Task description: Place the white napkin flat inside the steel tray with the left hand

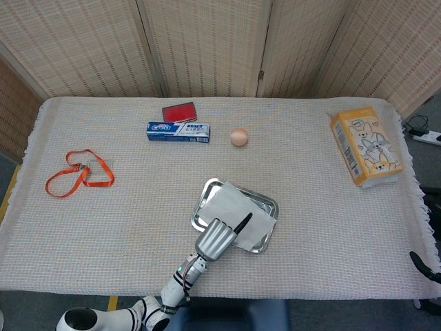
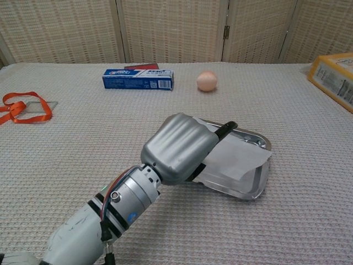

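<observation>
Worktop (image 1: pixel 138 214): a rectangular surface covered by a pale, coarse woven cloth with fringed edges, backed by woven-reed screen panels (image 1: pixel 207 41).

Far left: an orange ribbon (image 1: pixel 77 174), flat and narrow, lying in loose loops. Left of centre, toward the back: a long blue-and-white toothpaste box (image 1: pixel 178 132), its long axis running left to right, with a flat red case (image 1: pixel 179 111) just behind it and touching or nearly touching it. To the right of the box: a smooth, rounded, tan egg (image 1: pixel 238 136), standing apart.

Centre, toward the front: the tray (image 1: pixel 267 205), a shallow rectangle of shiny steel with rounded corners and a raised rim, its long axis slanting from rear left to front right in the head view. The napkin (image 1: pixel 238 210), a thin white matte sheet, roughly rectangular, lies over the tray with its long axis following the tray's. It is not fully flat: in the chest view its right corner lifts and juts over the tray's right rim, and light creases cross its surface.

The left hand (image 1: pixel 215 239), with a ribbed silver back, rests at the near left end of the tray; its dark fingers (image 2: pixel 226 129) lie on the napkin, but whether they pinch the sheet cannot be told, since the back of the hand hides the grip.

Far right: a yellow-orange tissue pack (image 1: pixel 365 146) lying flat, printed with cartoon rabbits.

Of the right hand, only a dark part (image 1: pixel 424 265) shows at the right edge of the head view; its state cannot be told.
</observation>
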Controlling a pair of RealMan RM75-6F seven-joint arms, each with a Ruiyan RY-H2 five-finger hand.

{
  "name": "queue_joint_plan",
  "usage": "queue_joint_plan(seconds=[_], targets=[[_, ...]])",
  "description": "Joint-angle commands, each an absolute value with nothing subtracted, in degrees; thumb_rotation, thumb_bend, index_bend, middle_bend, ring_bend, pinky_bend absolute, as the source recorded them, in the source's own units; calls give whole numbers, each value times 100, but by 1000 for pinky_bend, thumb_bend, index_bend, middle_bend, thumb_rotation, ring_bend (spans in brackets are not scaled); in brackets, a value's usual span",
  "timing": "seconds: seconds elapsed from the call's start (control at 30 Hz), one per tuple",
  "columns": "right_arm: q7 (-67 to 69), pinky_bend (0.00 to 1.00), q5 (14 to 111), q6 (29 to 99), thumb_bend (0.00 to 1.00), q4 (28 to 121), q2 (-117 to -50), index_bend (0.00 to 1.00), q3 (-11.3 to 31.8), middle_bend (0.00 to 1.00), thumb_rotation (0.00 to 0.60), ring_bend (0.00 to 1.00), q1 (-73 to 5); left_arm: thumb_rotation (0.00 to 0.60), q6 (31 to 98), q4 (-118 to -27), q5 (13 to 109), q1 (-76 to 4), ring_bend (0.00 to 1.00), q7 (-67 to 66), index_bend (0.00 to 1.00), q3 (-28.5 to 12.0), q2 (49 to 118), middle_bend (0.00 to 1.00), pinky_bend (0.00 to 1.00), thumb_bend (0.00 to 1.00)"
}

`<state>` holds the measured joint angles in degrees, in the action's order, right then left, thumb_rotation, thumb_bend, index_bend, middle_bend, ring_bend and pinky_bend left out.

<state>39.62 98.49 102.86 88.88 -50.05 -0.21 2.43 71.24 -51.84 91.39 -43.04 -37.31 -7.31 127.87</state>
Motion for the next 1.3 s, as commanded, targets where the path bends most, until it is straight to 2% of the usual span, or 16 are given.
queue_joint_plan(seconds=[0.03, 0.13, 0.2, 0.47, 0.6, 0.63, 0.7, 0.77, 0.83, 0.87, 1.03, 1.3], targets=[[3952, 0, 9856, 10286, 375, 8891, -5007, 0, -23, 0, 600, 0, 242, 600, 7019, -5526, 9045, -4238, 1000, -4039, 90, -725, 12632, 1000, 1000, 294], [3928, 0, 9865, 10291, 376, 8899, -5010, 0, -23, 0, 600, 0, 242, 600, 6916, -5906, 8924, -4175, 1000, -4351, 64, -741, 12494, 1000, 1000, 200], [3909, 0, 9872, 10295, 376, 8903, -5014, 0, -26, 0, 600, 0, 245, 600, 6875, -6154, 8860, -4135, 1000, -4553, 55, -747, 12395, 1000, 1000, 177], [3719, 0, 9949, 10247, 376, 8954, -5043, 0, -51, 0, 600, 0, 220, 600, 6783, -7227, 8571, -3938, 1000, -5539, 49, -747, 11866, 1000, 1000, 172], [3593, 0, 9990, 10215, 376, 8999, -5064, 0, -66, 0, 600, 0, 203, 600, 6797, -7955, 8432, -3804, 1000, -5906, 88, -719, 11399, 1000, 1000, 188], [3567, 0, 9999, 10209, 376, 9008, -5068, 0, -70, 0, 600, 0, 201, 600, 6798, -8118, 8414, -3780, 1000, -5903, 102, -713, 11284, 1000, 1000, 224], [3536, 0, 10015, 10200, 376, 9024, -5073, 0, -78, 0, 600, 0, 197, 600, 6727, -8421, 8375, -3759, 1000, -5761, 130, -694, 11036, 1000, 1000, 419], [3510, 0, 10043, 10193, 376, 9040, -5067, 0, -97, 0, 600, 0, 197, 600, 6428, -8779, 8185, -3789, 1000, -5615, 157, -682, 10644, 1000, 1000, 719], [3471, 0, 10049, 10169, 376, 9051, -5075, 0, -101, 0, 600, 0, 184, 600, 6047, -9156, 7736, -3826, 1000, -5667, 149, -736, 10234, 1000, 1000, 879], [3447, 0, 10054, 10158, 376, 9060, -5077, 0, -105, 0, 600, 0, 181, 600, 5886, -9291, 7522, -3860, 1000, -5726, 137, -769, 10075, 1000, 1000, 923], [3321, 0, 10066, 10057, 376, 9121, -5094, 0, -125, 0, 600, 0, 140, 600, 5399, -9537, 6537, -4129, 1000, -6097, 101, -942, 9661, 1000, 1000, 998], [3226, 0, 9959, 9924, 376, 9160, -5113, 0, -105, 0, 600, 0, 89, 600, 5239, -9165, 5871, -4640, 1000, -6510, 75, -919, 9731, 1000, 1000, 1000]])
